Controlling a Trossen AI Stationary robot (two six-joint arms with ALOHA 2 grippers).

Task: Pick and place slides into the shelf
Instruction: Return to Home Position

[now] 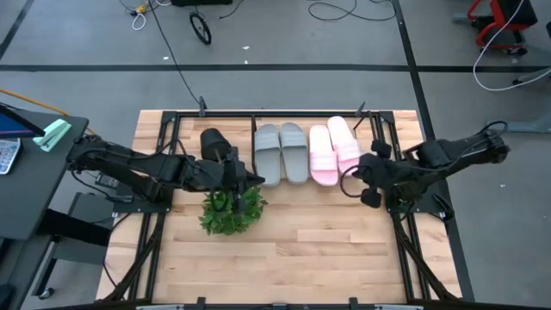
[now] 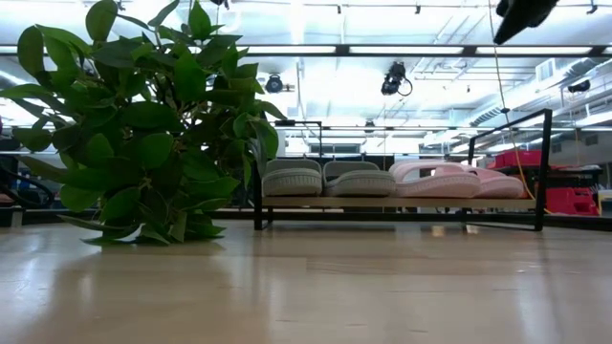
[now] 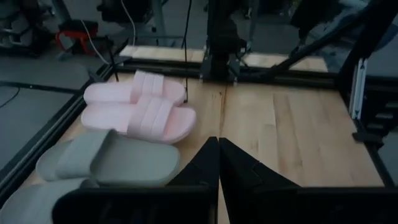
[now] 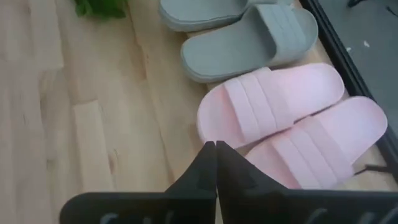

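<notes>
Two grey slides (image 1: 281, 153) and two pink slides (image 1: 334, 150) lie side by side, soles down, on the slanted board of the shelf (image 2: 402, 203) at the table's far side. My left gripper (image 3: 218, 148) is shut and hangs in the air near the grey pair's near ends (image 1: 256, 178), above the plant. My right gripper (image 4: 215, 149) is shut too, and hovers just off the near right side of the pink pair (image 1: 358, 175). Neither gripper touches a slide.
A green leafy plant (image 1: 232, 209) lies on its side on the table under the left arm's wrist, near the shelf's left end. The shelf's black rods (image 1: 258, 114) frame the far edge. Bare wooden tabletop (image 1: 327, 250) stretches toward the near edge.
</notes>
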